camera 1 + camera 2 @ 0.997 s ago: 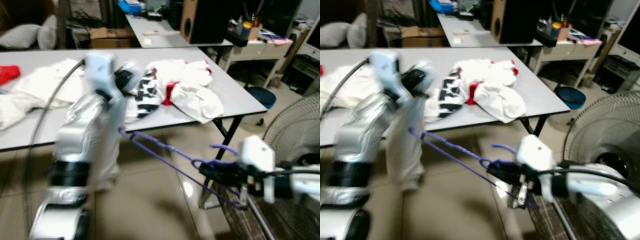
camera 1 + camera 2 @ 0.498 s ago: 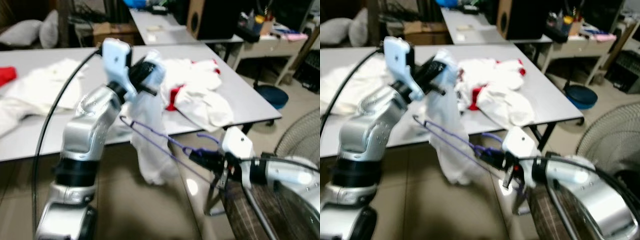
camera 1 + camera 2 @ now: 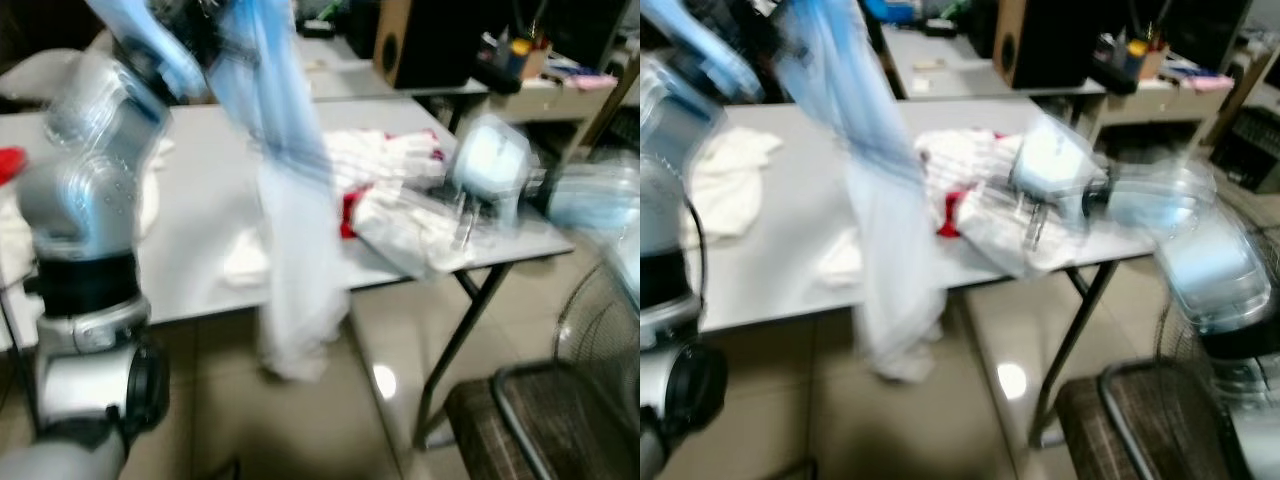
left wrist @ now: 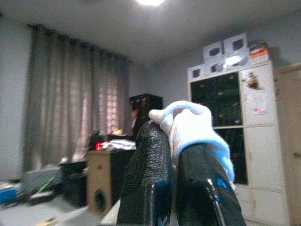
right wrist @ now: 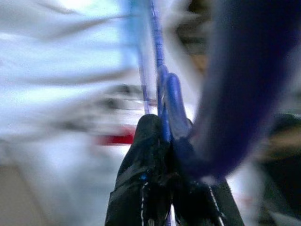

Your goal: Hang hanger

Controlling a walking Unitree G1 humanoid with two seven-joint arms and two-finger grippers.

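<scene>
On the left we are holding our left end effector (image 4: pixel 174 183) high above the bench (image 3: pixel 200 210), its two black fingers (image 4: pixel 146 179) pressed together on a fold of the white garment (image 3: pixel 290 250). The cloth is hanging from that grip down past the bench's front edge toward the floor (image 3: pixel 250 420). Motion blur is smearing both head views, so we cannot tell how the garment sits on the hanger.

Toward the bench's right end, a heap of white and red clothes (image 3: pixel 970 190) is lying near the front edge. Above it we are carrying our right end effector (image 5: pixel 162 155), its fingers clamped on the neck of the purple hanger (image 5: pixel 162 94), just below the hook. The hanger wire is running away from the grip toward the garment.

To do this step well, we judge that we should be keeping both grips firm and moving the two arms together, so the cloth neither slips off the wire nor drags on the bench edge. We should be slowing down until the picture sharpens, then finding a rail before we are offering the hook to it. At the far right, a dark chair (image 3: pixel 540 420) is standing on the floor; we should be steering the hanging cloth clear of it.
</scene>
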